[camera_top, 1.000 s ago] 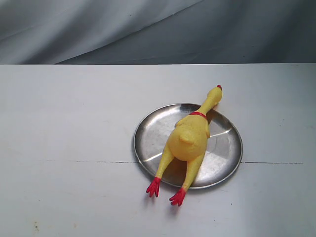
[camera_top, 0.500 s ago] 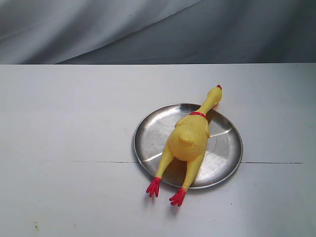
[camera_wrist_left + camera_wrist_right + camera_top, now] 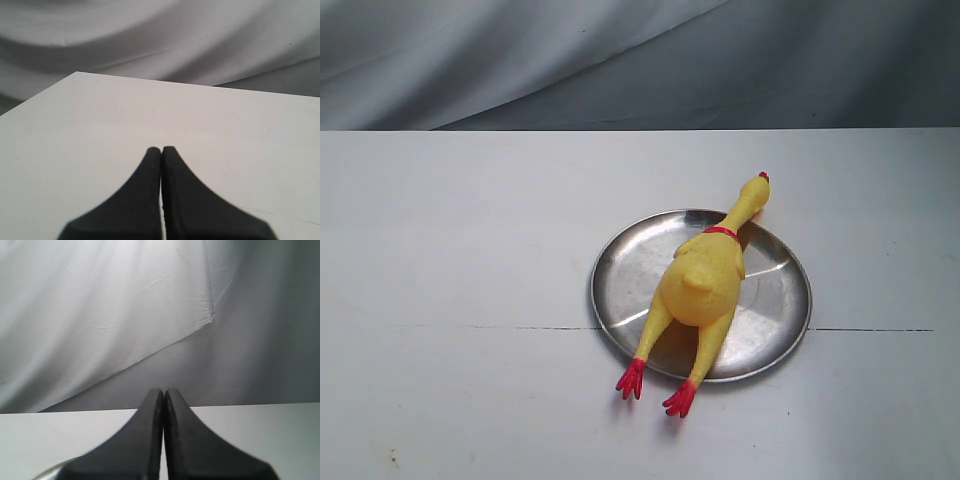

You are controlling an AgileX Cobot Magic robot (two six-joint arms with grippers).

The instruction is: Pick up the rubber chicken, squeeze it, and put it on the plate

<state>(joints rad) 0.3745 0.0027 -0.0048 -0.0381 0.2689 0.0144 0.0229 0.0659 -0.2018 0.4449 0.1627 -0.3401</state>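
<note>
The yellow rubber chicken (image 3: 705, 280) lies across the silver plate (image 3: 620, 285) in the exterior view. Its red-combed head juts past the far rim and its red feet hang over the near rim onto the table. Neither arm shows in the exterior view. My left gripper (image 3: 161, 149) is shut with nothing between its black fingers, above bare white table. My right gripper (image 3: 163, 391) is shut and empty too. A sliver of the plate's rim (image 3: 52, 469) peeks out beside its fingers in the right wrist view.
The white table (image 3: 460, 300) has a thin dark seam (image 3: 555, 328) running across it at the plate's level. A grey draped cloth (image 3: 620, 60) hangs behind the table's far edge.
</note>
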